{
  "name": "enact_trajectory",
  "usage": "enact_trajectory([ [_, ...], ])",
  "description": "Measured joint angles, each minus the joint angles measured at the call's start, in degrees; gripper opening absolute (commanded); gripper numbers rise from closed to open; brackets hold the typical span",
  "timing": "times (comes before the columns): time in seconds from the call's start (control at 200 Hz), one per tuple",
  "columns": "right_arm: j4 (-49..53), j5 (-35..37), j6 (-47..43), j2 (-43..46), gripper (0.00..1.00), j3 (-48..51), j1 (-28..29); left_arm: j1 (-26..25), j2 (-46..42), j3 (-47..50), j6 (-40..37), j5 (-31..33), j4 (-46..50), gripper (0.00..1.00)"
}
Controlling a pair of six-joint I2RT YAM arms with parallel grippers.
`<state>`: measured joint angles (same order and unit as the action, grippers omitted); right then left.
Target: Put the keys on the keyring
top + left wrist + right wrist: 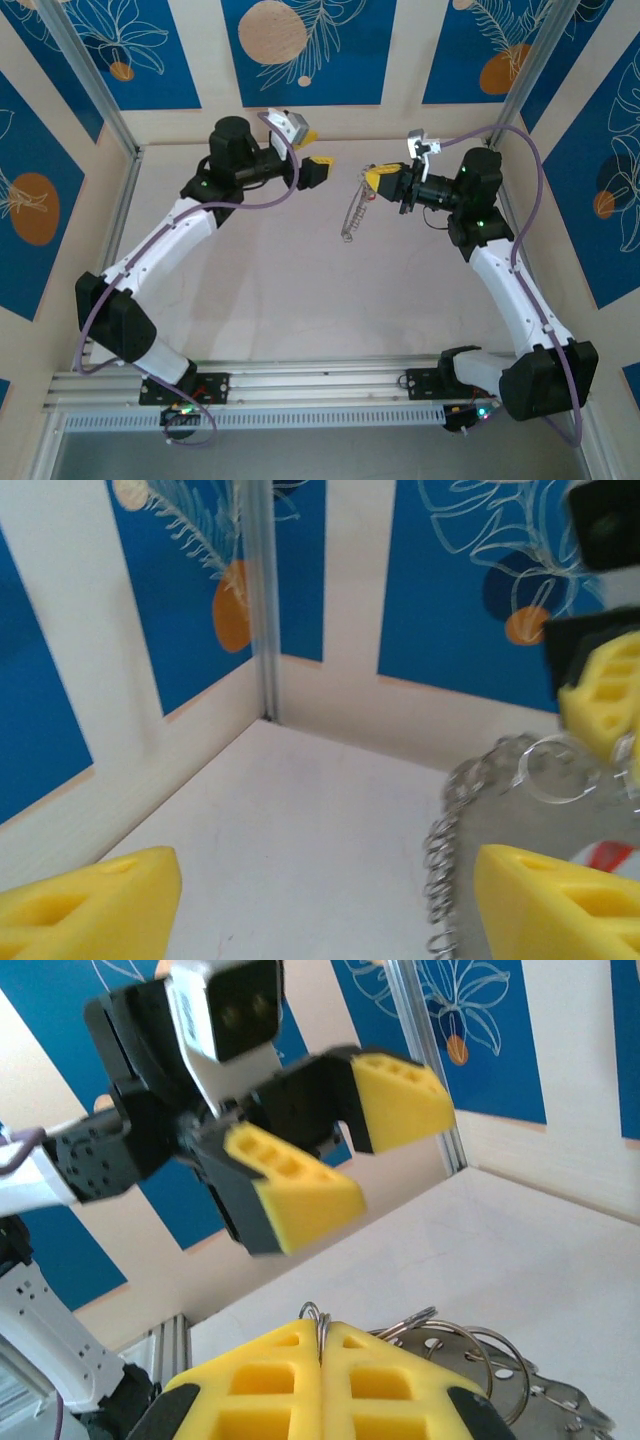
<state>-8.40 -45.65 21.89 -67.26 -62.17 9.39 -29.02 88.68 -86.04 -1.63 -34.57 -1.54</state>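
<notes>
Keyring (351, 212) hangs in the air above the surface (260, 270), pinched at its top between the right jaws, which press together on it. We see the left jaws spread wide, facing the ring from near by, apart from it. We make out a small red and white patch, blurred, near the ring

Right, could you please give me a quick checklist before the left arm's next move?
1. Right gripper shut on the keyring: ok.
2. Left gripper open, nothing between its fingers: ok.
3. Left gripper facing the keyring, not touching it: ok.
4. Red piece beside the keyring is a key: cannot tell.
5. Keyring hanging clear of the table: ok.
</notes>
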Motion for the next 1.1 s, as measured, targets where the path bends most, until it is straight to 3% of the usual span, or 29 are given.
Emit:
enact_trajectory([
  [0.35, 3.69, -1.75, -3.06, -2.80, 0.00, -2.47, 0.02, 0.50, 1.77, -5.79, 6.99, -14.82, 3.34, 0.51],
  [0.79, 2.32, -2.67, -2.23, -4.02, 0.00, -3.19, 1.46, 0.50, 5.38, -8.24, 12.35, -29.53, 5.66, 0.42],
  [1.1, 1.99, -2.82, -1.97, -5.38, 0.00, -5.27, 3.06, 0.39, 5.79, -8.31, 13.31, -31.71, 5.68, 0.42],
])
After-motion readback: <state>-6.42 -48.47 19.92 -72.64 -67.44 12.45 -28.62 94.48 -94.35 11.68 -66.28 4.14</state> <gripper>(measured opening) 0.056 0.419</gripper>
